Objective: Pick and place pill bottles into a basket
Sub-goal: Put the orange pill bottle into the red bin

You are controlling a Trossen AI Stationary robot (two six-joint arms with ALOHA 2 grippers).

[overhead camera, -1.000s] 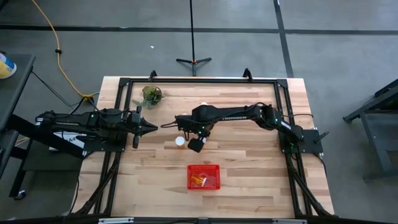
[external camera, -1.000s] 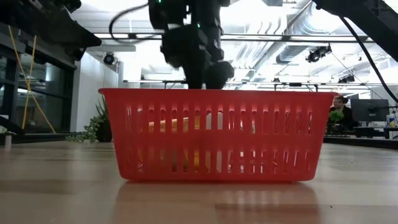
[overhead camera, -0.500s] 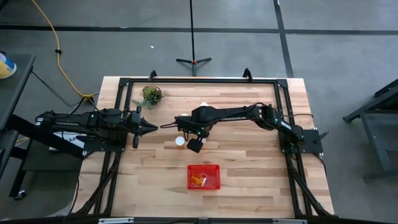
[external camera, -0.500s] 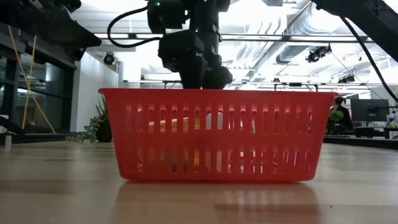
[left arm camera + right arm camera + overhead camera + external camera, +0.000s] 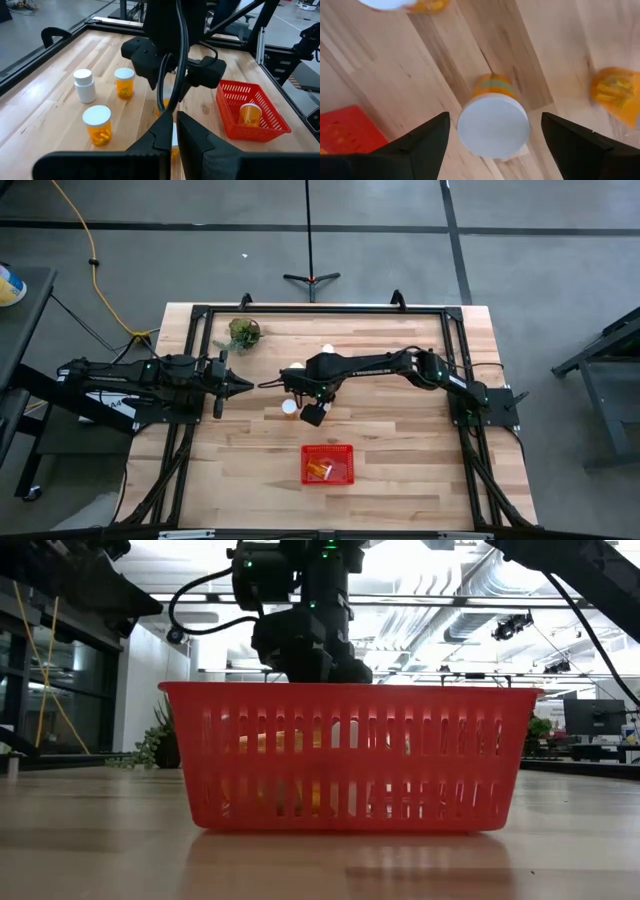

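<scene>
Right claw [image 5: 492, 131]: spread wide over the middle of the pale wooden table [image 5: 400, 450], fingers either side of an upright translucent orange pill bottle with a round white cap [image 5: 493, 121]; nothing gripped.
Left claw [image 5: 172, 131]: near the table's left edge, fingers nearly together, holding nothing.
Target bottle: standing on the table directly beneath the right claw, seen as a white cap [image 5: 289, 407] just beside it in the high view.
Other bottles: a whitish bottle [image 5: 84, 86] and three orange ones [image 5: 124, 82] [image 5: 97, 124] stand apart on the table.
Small red perforated plastic basket [image 5: 328, 465]: towards the near edge, well apart from the claw, with an orange bottle [image 5: 249, 114] inside.
</scene>
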